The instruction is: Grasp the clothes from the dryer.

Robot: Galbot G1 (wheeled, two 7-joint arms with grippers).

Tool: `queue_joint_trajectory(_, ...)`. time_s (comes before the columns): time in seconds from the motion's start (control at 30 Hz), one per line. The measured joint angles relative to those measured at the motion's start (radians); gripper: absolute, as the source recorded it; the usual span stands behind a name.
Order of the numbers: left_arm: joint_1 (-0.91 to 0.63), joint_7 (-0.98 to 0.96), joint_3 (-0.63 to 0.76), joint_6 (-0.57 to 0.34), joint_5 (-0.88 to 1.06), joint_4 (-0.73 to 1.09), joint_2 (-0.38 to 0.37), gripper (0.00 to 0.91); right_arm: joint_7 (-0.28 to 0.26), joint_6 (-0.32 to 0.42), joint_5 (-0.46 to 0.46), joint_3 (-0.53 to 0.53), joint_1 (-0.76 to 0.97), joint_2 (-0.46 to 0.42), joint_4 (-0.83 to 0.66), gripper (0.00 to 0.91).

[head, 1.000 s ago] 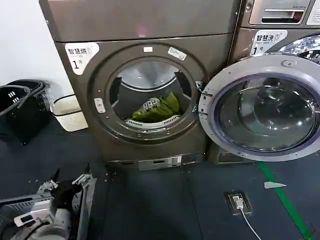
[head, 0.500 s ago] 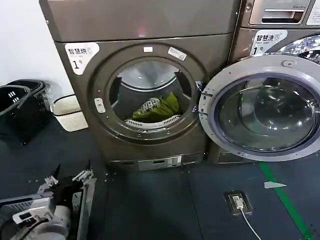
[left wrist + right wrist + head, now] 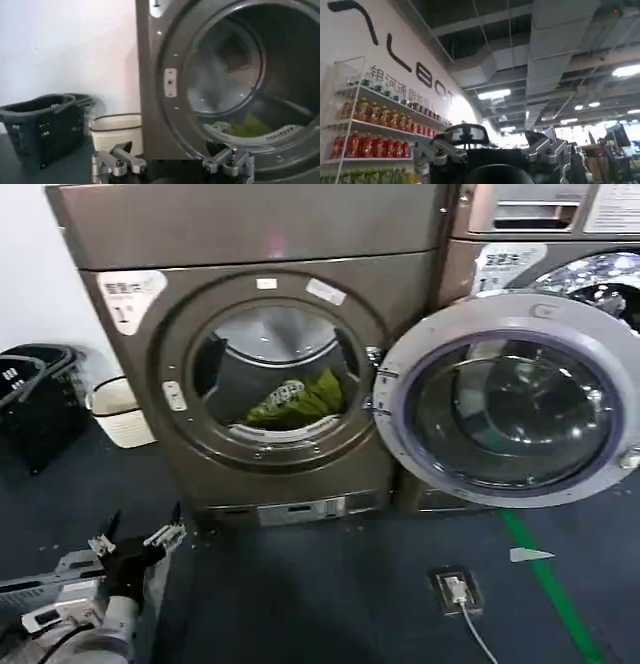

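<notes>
Clothes [image 3: 295, 399] lay crumpled at the drum's front lip inside the dryer [image 3: 260, 354], its door [image 3: 510, 399] swung fully open. Compared with a second earlier, the dryer sat further left in head view, suggesting repositioning. Left end effector [image 3: 135, 536], fingers wide and empty, hung low, well short of the porthole. Right end effector [image 3: 492, 152], fingers spread, pointed ceilingward

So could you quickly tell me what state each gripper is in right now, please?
Left gripper: open, holding nothing, low in front of the bronze-grey front-loading dryer.
Right gripper: open, holding nothing, pointing up toward the ceiling.
</notes>
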Motion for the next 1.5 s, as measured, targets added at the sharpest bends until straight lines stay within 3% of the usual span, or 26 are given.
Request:
queue_joint_trajectory(1.0,0.0,0.017,-0.009,0.001,-0.01,0.003,-0.015,0.907,-0.025,0.005,-0.002,-0.014,0.01,0.005,0.004,0.907)
queue_joint_trajectory(1.23,0.0,0.019,-0.009,0.002,-0.013,0.001,-0.014,0.907,-0.027,0.054,0.013,-0.02,0.004,0.002,0.025,0.907)
queue_joint_trajectory(1.5,-0.003,0.019,-0.006,0.005,-0.019,-0.006,-0.01,0.907,-0.091,0.135,0.013,-0.019,-0.002,0.007,0.033,0.907)
